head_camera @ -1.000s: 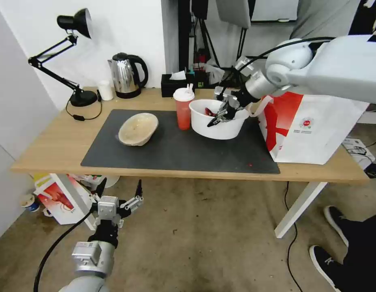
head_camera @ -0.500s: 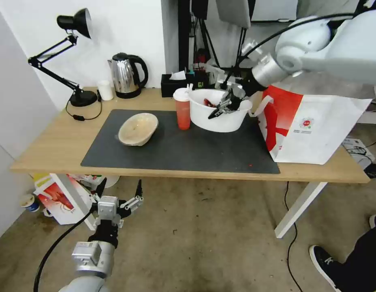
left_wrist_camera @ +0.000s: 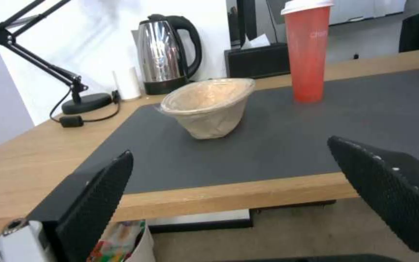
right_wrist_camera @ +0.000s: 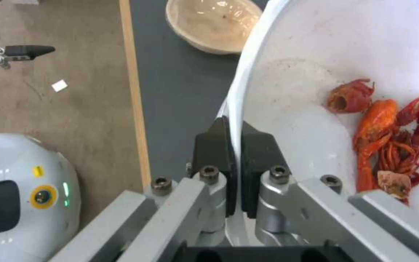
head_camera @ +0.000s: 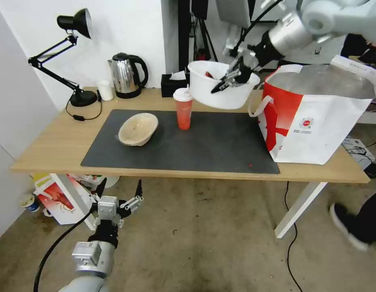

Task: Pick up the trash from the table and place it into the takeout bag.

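Up over the table (head_camera: 54,150), R gripper (head_camera: 230,79) is pinched tight on the white bowl (head_camera: 214,91) rim w/ crayfish shells inside, mid-carry beside the takeout bag (head_camera: 317,121) — next needs shifting over its mouth, level; L gripper (head_camera: 117,194) idles wide open below.

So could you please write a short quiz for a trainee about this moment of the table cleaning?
1. True or false: the large white bowl rests on the dark grey mat.
2. Which end effector grips the bowl's rim: A) left, B) right?
3. Fill in: the red cup and the beige bowl stand on the ____.

Key:
1. False: the right end effector holds it in the air, beside the takeout bag.
2. B. The left end effector hangs open below the table.
3. Mat.
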Controlling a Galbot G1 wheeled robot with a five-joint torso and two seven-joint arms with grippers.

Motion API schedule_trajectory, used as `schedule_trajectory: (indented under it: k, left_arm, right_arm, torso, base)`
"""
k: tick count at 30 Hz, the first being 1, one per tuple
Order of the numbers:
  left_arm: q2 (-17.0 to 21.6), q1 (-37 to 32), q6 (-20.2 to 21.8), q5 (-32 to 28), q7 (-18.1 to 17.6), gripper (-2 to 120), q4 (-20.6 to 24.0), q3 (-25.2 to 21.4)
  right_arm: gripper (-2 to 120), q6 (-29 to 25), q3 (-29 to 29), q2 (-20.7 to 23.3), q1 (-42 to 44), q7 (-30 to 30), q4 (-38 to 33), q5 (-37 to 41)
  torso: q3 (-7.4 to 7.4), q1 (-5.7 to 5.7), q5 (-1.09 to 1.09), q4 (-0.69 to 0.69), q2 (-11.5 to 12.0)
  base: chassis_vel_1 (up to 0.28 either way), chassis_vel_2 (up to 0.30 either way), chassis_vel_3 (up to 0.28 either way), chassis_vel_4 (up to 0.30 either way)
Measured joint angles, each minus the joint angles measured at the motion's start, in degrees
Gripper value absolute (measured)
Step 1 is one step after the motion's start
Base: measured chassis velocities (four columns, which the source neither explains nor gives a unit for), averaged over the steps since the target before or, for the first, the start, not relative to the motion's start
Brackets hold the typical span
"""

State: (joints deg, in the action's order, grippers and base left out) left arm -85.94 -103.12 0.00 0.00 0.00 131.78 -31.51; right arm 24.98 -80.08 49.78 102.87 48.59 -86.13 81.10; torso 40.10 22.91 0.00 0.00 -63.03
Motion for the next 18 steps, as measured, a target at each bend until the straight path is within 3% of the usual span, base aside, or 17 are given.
schedule_trajectory:
  k: [18]
  left_arm:
    - [0.0,0.0,0.0,0.0,0.0,100,0.0,0.0]
  right_arm:
    - [0,-1.51,2.69,-1.99,-5.89,0.98,2.63,0.19]
  torso:
    - [0.0,0.0,0.0,0.0,0.0]
  base:
    - [0.0,0.0,0.0,0.0]
